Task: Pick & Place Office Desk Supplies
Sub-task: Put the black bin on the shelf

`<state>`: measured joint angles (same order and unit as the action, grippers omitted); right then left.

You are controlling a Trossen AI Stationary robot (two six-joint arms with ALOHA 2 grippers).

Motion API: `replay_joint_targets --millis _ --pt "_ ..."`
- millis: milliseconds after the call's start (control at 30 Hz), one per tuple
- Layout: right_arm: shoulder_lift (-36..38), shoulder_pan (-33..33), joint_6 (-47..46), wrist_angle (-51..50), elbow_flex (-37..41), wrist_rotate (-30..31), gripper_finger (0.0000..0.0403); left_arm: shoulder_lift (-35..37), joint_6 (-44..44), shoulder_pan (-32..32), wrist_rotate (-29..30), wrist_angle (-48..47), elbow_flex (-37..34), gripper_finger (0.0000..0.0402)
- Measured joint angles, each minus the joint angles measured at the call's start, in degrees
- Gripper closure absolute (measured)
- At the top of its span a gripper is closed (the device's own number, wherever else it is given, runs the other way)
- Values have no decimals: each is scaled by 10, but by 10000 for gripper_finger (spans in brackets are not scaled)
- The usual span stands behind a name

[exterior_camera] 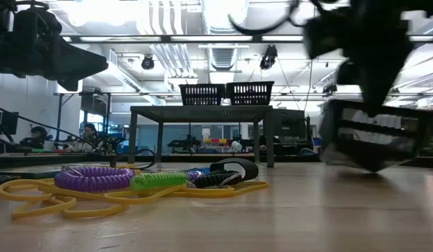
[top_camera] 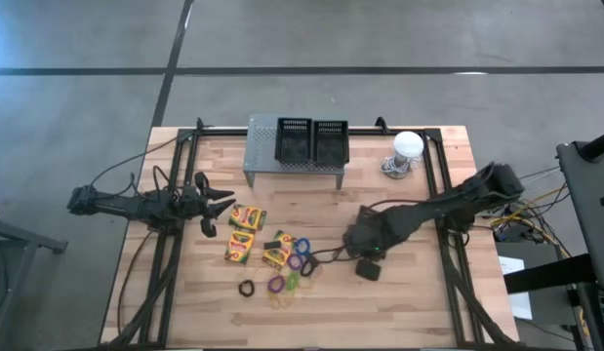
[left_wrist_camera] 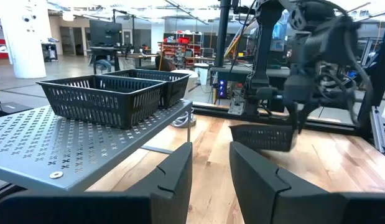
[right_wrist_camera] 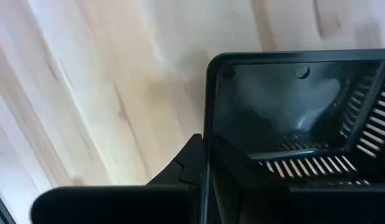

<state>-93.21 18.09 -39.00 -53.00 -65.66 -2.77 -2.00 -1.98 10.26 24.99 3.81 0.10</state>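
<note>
My right gripper [top_camera: 364,255] is near the table's middle, shut on a small black mesh basket [top_camera: 369,269], which also shows in the low view [exterior_camera: 373,140]. Two more black mesh baskets [top_camera: 312,142] stand side by side on the grey perforated stand [top_camera: 267,156]. Three yellow-and-green crayon boxes [top_camera: 245,232] lie flat on the wood, left of the held basket. Coloured band loops [top_camera: 290,271] lie in a loose heap beside them. My left gripper [left_wrist_camera: 211,168] is open and hovers left of the crayon boxes, touching nothing. My right gripper holds the basket by one side wall at its rim [right_wrist_camera: 208,134], with one finger [right_wrist_camera: 180,171] outside the wall and the other inside. The fingers come from above, pointing down. The basket hangs below them, lifted clear of the table and slightly tilted in the low view.
The white round dome object [top_camera: 407,146] sits by the far right corner, with a cord coiled beside it. Dark rails [top_camera: 440,205] run along the table's left and right sides. Bare wood lies near the table's near edge [top_camera: 380,322]. People sit at desks beyond the table [exterior_camera: 83,133].
</note>
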Motion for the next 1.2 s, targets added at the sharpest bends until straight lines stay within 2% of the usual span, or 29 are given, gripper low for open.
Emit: replay_joint_targets --millis 167,400,533,700,800,900,967,1067,1200 --pt "-118 3 8 -9 -100 -13 388 0 0 0 0 0 0 288" --pt "-239 37 106 -67 -250 -7 384 0 0 0 0 0 0 288" --pt "-266 46 139 -72 -300 49 347 0 0 0 0 0 0 288" --pt "-252 59 175 -74 -311 109 275 0 0 0 0 0 0 288" --pt "-214 82 192 -62 -283 197 237 0 0 0 0 0 0 288" --pt "-161 114 198 -25 -213 274 213 -1 0 0 0 0 0 288" --pt "-121 132 200 30 -150 271 206 -1 0 0 0 0 0 288" --pt "-47 148 239 146 -50 221 204 -4 0 0 0 1 0 288" --pt "44 144 263 273 80 194 211 -6 0 0 0 0 0 288"
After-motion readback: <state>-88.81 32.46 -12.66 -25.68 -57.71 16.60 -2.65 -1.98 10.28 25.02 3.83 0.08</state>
